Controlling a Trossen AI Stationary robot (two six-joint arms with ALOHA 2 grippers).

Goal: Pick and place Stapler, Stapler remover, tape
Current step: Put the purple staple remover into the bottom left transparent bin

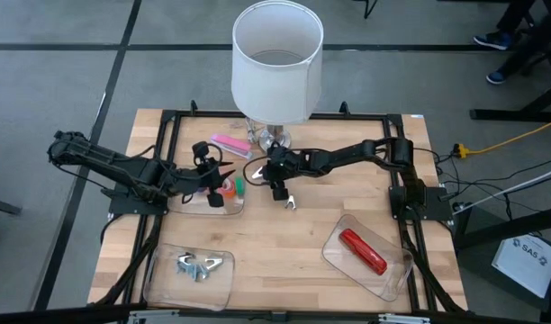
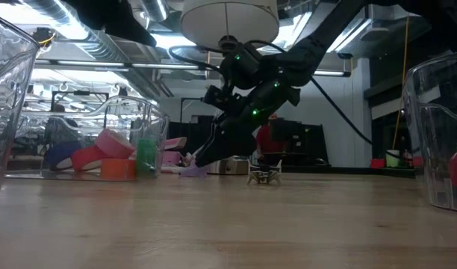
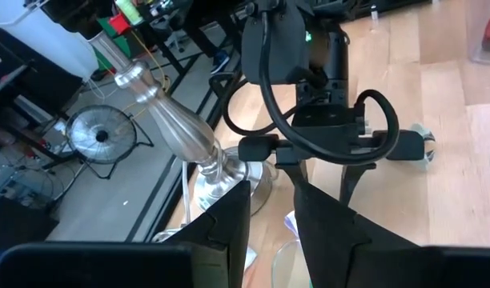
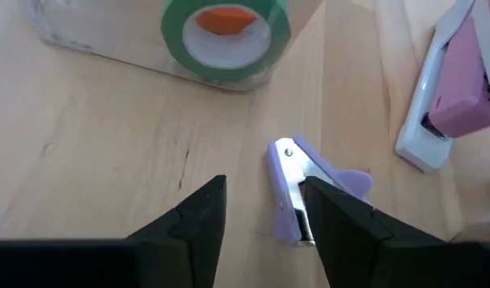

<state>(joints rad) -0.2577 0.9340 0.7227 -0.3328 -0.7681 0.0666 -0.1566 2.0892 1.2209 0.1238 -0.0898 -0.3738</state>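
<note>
Right gripper (image 4: 261,220): hovering low over the table centre near the lamp base, fingers parted, gripping nothing; one fingertip (image 4: 329,208) is sitting just beside the purple staple remover (image 4: 297,188).
Purple staple remover: lying flat on the wood, near the pink stapler (image 4: 457,88) and the tape bin.
Left gripper (image 3: 269,224): reaching in from the left above the tape bin (image 1: 190,202), fingers showing a narrow gap with nothing seen between them; it is gripping nothing.
Tape: green roll (image 4: 225,36) standing on edge inside the clear tape bin with an orange roll (image 4: 227,18) showing through its hole; red (image 2: 83,158) and pink rolls (image 2: 113,142) also sitting in there in the low view.
Pink stapler: lying on the table by the lamp base (image 1: 274,139), outside any bin.
Red stapler (image 1: 362,251): lying in the clear bin (image 1: 334,256) at front right.
Metal staple removers (image 1: 196,265): sitting in the clear bin at front left.
Loose staple remover (image 1: 291,203): sitting on bare wood just front of the right gripper.
</note>
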